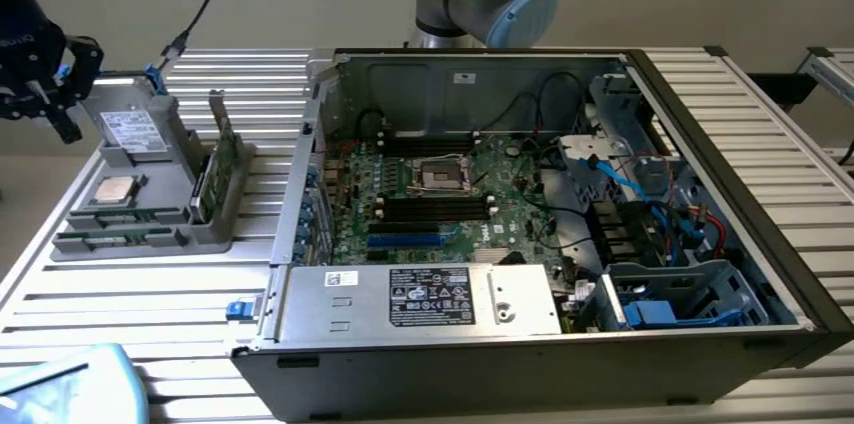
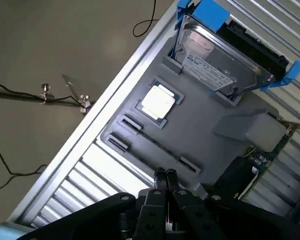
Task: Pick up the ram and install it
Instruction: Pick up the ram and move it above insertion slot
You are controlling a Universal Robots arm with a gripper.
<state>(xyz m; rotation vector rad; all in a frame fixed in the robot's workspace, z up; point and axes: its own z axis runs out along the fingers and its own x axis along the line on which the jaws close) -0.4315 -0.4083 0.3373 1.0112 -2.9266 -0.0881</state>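
Note:
The ram (image 1: 123,215) is a thin green stick standing on edge in the grey tray (image 1: 160,199) at the exterior view's left, with a second stick like it (image 1: 114,238) just in front. In the wrist view one ram (image 2: 157,145) shows edge-on as a dark line between two holders of the tray (image 2: 210,115). My black gripper (image 1: 62,130) hangs above the tray's far left corner, apart from the sticks. Its fingers (image 2: 160,178) are pressed together with nothing between them. The gripper (image 2: 165,175) points down near one end of the ram.
The tray also holds a silver processor chip (image 2: 158,102), a hard drive (image 2: 222,65) in a blue bracket and a taller green card (image 1: 222,172). The open computer case (image 1: 747,134) fills the middle, with black memory slots (image 1: 430,206) on its motherboard. Cables lie on the floor (image 2: 20,95).

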